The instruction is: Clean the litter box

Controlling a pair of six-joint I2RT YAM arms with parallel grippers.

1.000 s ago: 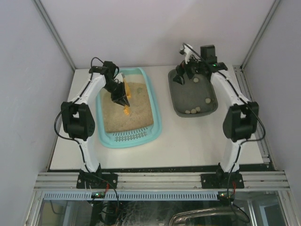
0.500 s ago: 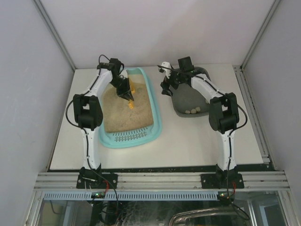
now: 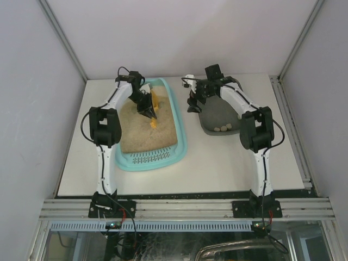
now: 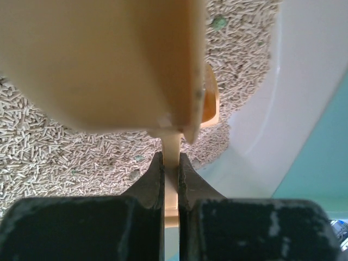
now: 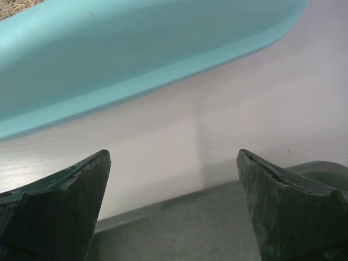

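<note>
White worktop [image 3: 217,163] holds the litter box [image 3: 182,140] on the left. The left tool [image 3: 148,111], pinching the yellow scoop [image 3: 154,101], slid back over the sand [image 3: 136,133]. The right tool [image 3: 191,105], wide and empty, swung toward the box, maybe to hold it

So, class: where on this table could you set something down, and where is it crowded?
Free: the broad strip of table between both trays' near ends and the arm bases. Crowded: the narrow gap between the litter box and grey tray, where the open right gripper hovers.
</note>
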